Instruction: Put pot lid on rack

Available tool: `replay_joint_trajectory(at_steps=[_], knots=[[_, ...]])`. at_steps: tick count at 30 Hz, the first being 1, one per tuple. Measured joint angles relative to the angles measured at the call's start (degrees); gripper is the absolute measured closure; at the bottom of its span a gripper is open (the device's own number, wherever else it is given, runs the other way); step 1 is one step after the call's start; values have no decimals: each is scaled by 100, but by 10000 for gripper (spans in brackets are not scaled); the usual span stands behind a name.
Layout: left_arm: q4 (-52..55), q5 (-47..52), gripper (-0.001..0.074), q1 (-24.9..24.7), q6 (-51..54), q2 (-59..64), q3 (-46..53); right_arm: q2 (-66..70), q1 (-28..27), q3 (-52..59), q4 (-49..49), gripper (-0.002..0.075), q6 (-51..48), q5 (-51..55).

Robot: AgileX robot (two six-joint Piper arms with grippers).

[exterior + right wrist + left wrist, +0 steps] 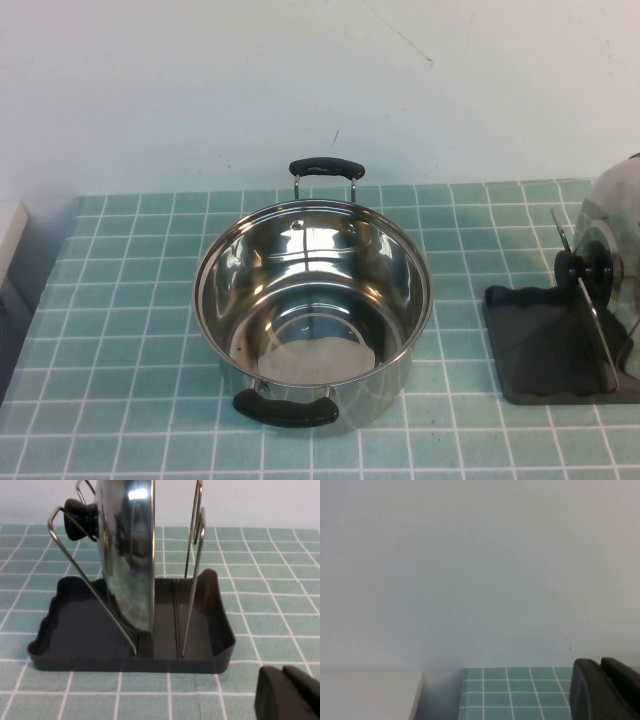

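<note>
The shiny pot lid (pixel 612 225) stands on edge in the dark rack (pixel 540 350) at the table's right side, its black knob (pixel 583 270) facing the pot. In the right wrist view the lid (pixel 127 555) leans between the wire prongs (pixel 192 565) of the rack (pixel 125 662). My right gripper (pixel 281 671) is shut and empty, low over the tiles a short way from the rack's front corner. My left gripper (pixel 600 662) is shut and empty, facing the white wall at the table's far left. Neither gripper shows in the high view.
A deep steel pot (pixel 312 265) with two black handles (pixel 286 408) stands uncovered in the middle of the green tiled table (pixel 130 300). A white wall runs behind. A pale ledge (pixel 370 695) borders the table's left edge.
</note>
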Motion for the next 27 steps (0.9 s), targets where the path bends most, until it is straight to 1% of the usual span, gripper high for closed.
replay_joint_trajectory(at_steps=[3, 6, 7, 9, 11, 12, 13, 14, 15, 18, 20, 23, 25, 27], knots=[[0, 51, 738, 0, -473, 0, 0, 0, 0, 0, 0, 727, 0, 0], [89, 51, 738, 0, -1455, 13, 0, 0, 0, 0, 0, 727, 0, 0], [370, 65, 738, 0, -1872, 40, 15, 0, 0, 0, 0, 727, 0, 0], [1510, 215, 738, 27, -2833, 68, 55, 0, 0, 0, 0, 727, 0, 0], [3156, 482, 738, 161, -4045, 106, 190, 0, 0, 0, 0, 727, 0, 0], [3790, 596, 738, 242, -4576, 106, 278, 0, 0, 0, 0, 728, 0, 0], [4492, 784, 738, 373, -5227, 106, 374, 0, 0, 0, 0, 728, 0, 0], [4863, 965, 738, 506, -5735, 106, 435, 0, 0, 0, 0, 728, 0, 0], [5507, 1208, 738, 711, -6332, 106, 558, 0, 0, 0, 0, 728, 0, 0], [6934, 2192, 738, 1512, -7906, 106, 788, 0, 0, 0, 0, 728, 0, 0], [7960, 3096, 738, 2062, -8678, 106, 831, 0, 0, 0, 0, 728, 0, 0], [8892, 4091, 738, 2633, -9225, 73, 920, 0, 0, 0, 0, 728, 0, 0], [9161, 4376, 738, 2837, -9347, 0, 1009, 0, 0, 0, 0, 728, 0, 0], [9359, 4423, 738, 2924, -9418, -71, 1008, 0, 0, 0, 0, 728, 0, 0]])
